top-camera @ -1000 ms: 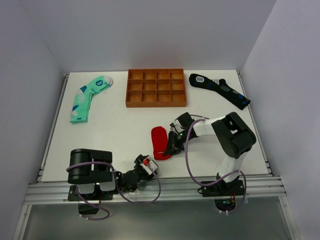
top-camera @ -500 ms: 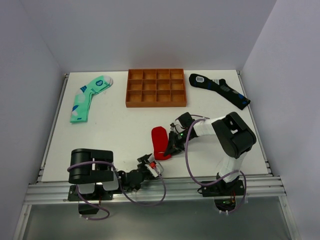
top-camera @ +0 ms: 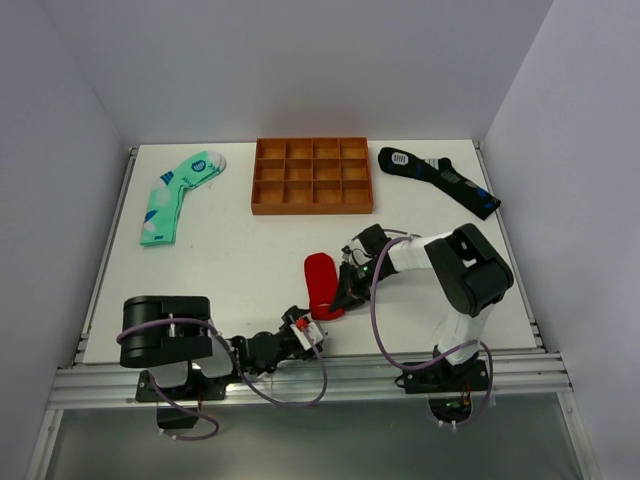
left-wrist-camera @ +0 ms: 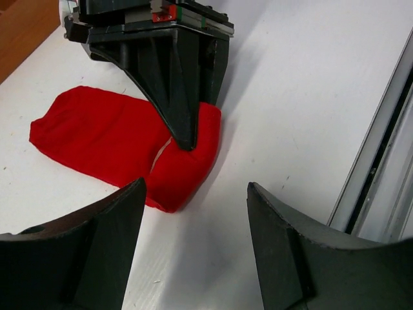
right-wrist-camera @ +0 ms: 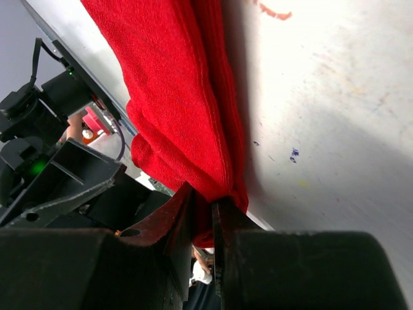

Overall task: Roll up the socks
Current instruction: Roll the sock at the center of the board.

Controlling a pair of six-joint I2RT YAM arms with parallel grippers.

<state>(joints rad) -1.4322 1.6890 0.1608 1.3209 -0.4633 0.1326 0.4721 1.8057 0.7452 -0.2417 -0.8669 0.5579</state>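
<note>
A red sock [top-camera: 320,280] is lying on the white table [top-camera: 230,260], near its front edge. The right gripper [top-camera: 338,300] is pinching the sock's folded near end tightly between its fingers. The left gripper [left-wrist-camera: 193,200] is hovering just beside that end, spread wide and gripping nothing.

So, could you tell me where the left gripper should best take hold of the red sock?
Take the red sock at its thick folded end nearest the table's front edge, beside the right gripper's pinch. Bring the open left gripper in low from the front: that fold looks raised, while the rest lies flat.
</note>
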